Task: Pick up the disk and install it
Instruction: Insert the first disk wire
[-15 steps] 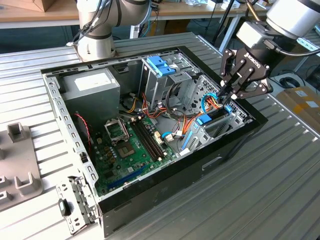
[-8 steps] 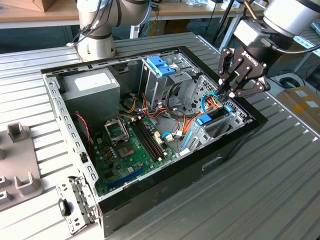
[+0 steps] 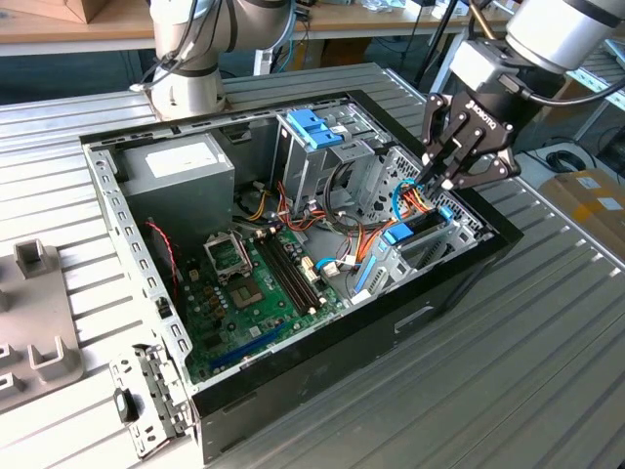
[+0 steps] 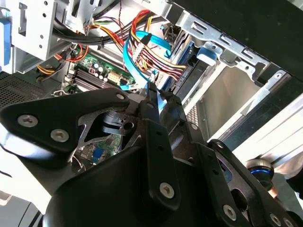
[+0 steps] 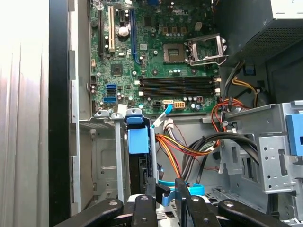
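I'm holding the pincer (image 3: 441,182) nearly closed and empty just above the disk (image 3: 410,233) seated in its bay, where crowding cables (image 3: 415,200) risk snagging.

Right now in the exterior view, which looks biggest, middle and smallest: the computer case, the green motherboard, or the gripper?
1. Computer case
2. Motherboard
3. Gripper, though it may sit nearer the camera, so this is only how it looks.

The grey-and-silver robot arm reaches down from the exterior view's right, its black metal end effector (image 3: 439,181) pointing downward, slim black fingertips (image 5: 180,185) apparently drawn close together, nearly touching.
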You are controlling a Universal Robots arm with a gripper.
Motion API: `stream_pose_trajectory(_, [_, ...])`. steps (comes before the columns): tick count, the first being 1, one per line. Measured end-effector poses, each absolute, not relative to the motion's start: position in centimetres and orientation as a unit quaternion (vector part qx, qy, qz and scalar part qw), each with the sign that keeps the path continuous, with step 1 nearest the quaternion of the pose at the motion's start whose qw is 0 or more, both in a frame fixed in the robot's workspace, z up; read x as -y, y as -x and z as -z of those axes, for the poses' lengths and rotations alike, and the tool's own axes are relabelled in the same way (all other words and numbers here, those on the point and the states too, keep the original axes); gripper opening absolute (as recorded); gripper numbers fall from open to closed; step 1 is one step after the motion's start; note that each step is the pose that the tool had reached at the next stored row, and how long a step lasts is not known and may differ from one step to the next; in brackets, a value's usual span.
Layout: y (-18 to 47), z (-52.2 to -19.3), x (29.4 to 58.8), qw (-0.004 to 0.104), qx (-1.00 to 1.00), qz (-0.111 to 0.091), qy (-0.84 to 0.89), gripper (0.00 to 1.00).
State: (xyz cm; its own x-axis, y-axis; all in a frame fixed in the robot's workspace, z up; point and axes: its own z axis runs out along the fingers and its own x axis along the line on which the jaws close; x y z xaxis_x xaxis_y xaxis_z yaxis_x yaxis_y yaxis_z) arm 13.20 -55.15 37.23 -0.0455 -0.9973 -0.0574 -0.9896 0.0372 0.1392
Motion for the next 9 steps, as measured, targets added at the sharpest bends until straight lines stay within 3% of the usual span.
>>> stream_pose_trajectory(9, [-13.20, -37.18, 55.16, 0.029, 0.720, 0.069, -0.690, 0.29])
